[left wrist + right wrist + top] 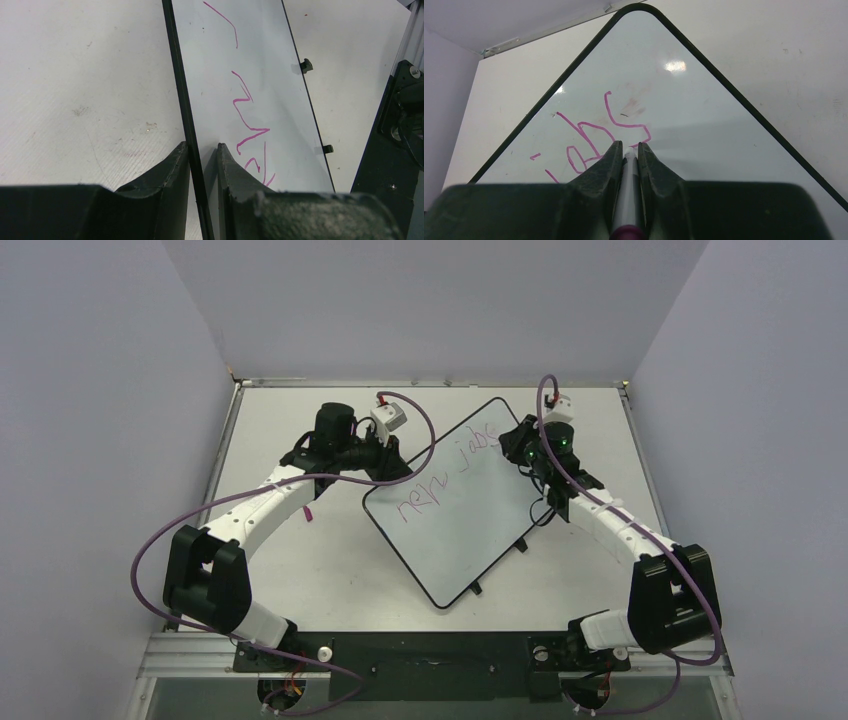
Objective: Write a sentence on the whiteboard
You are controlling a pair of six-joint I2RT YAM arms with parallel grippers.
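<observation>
Whiteboard sits askew on the surface, its left edge clamped in the left tool; the right tool pinches a marker at the end of the sentence; pressing too hard could shift the board and skew the strokes.

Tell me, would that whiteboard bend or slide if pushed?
Probably stiff: the whiteboard shows straight edges with the left end effector pinching one edge. Likely slippery: its glossy face mirrors lights. Unheld, it might slide across the smooth table.
</observation>
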